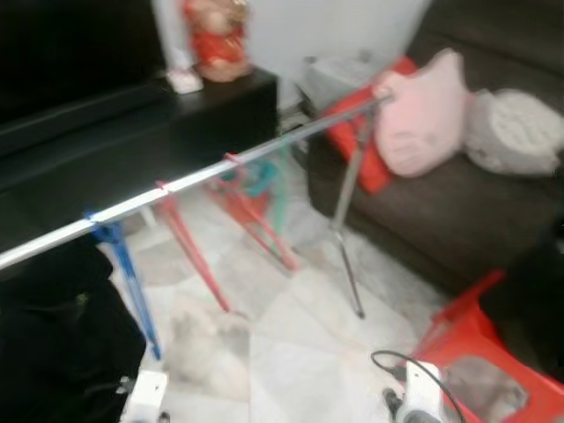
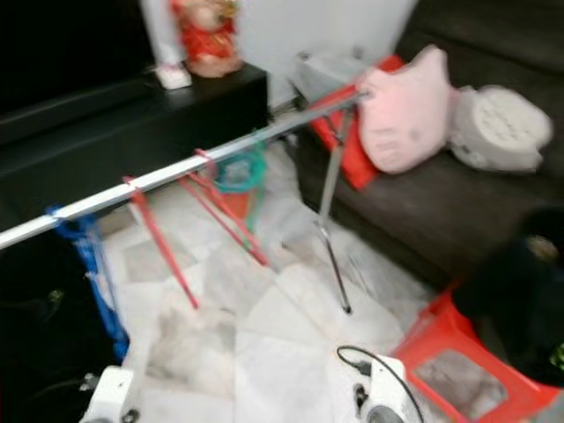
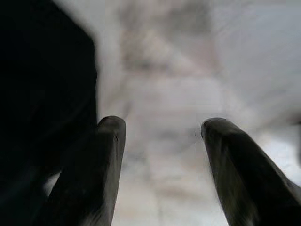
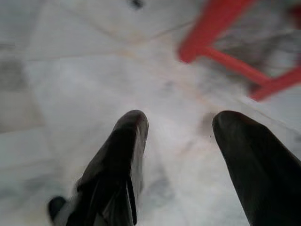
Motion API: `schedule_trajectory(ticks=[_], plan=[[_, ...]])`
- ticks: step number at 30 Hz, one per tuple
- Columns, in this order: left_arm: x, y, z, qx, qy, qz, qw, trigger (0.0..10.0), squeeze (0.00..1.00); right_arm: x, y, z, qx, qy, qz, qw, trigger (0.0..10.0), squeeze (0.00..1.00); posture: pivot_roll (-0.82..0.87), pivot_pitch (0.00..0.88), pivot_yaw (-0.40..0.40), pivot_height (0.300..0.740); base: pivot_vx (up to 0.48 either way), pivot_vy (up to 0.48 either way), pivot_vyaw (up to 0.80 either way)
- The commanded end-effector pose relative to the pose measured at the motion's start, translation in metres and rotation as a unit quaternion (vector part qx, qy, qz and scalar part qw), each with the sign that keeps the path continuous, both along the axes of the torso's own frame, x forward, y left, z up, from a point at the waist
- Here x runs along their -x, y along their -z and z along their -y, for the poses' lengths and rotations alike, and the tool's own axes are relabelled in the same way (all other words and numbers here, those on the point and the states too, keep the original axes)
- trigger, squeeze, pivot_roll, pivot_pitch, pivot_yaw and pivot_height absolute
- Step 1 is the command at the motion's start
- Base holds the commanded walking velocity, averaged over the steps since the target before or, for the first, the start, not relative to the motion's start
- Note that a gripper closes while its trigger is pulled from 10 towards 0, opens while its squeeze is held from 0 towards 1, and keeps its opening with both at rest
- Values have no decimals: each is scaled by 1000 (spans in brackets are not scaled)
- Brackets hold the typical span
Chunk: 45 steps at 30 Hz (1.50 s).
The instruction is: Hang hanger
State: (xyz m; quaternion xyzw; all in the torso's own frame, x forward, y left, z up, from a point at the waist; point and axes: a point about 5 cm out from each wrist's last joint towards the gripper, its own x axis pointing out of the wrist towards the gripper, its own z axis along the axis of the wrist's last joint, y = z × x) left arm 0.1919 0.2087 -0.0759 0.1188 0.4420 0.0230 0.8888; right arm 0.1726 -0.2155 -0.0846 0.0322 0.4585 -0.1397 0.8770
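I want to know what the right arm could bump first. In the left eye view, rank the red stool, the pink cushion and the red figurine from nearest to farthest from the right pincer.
Measured from the right arm's wrist at the lower edge:
1. Red stool, on the floor just to its right.
2. Pink cushion, on the sofa, ahead to the right.
3. Red figurine, on the black cabinet, far ahead to the left.

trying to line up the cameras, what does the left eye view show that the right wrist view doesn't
The left eye view alone has the silver rail with its blue hanger and red hangers, the pink cushion and the dark sofa. The right wrist view has the right tool close up, open and empty, pointing at the floor. Both share the pale tiled floor and the red stool.
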Motion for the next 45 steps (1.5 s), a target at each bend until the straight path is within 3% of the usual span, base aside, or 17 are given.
schedule_trajectory(ticks=[1, 41, 45], plan=[[12, 4, -10, -10, -8, -21, 1000, 10000, 0, -1, 1, -9, -10, -5, -1, 1000, 10000, 0, -40, 0, 16, 740, 0, 0, -744], [14, 6, -5, -3, 2, -26, 1000, 10000, 0, -6, 0, -16, -9, -20, 5, 1000, 10000, 0, -39, 0, 17, 740, 0, 0, -742], [14, 7, -2, 8, -4, -28, 1000, 10000, 0, -7, -1, -16, -7, -43, 11, 999, 10000, 0, -41, 0, 22, 740, 0, 0, -108]])
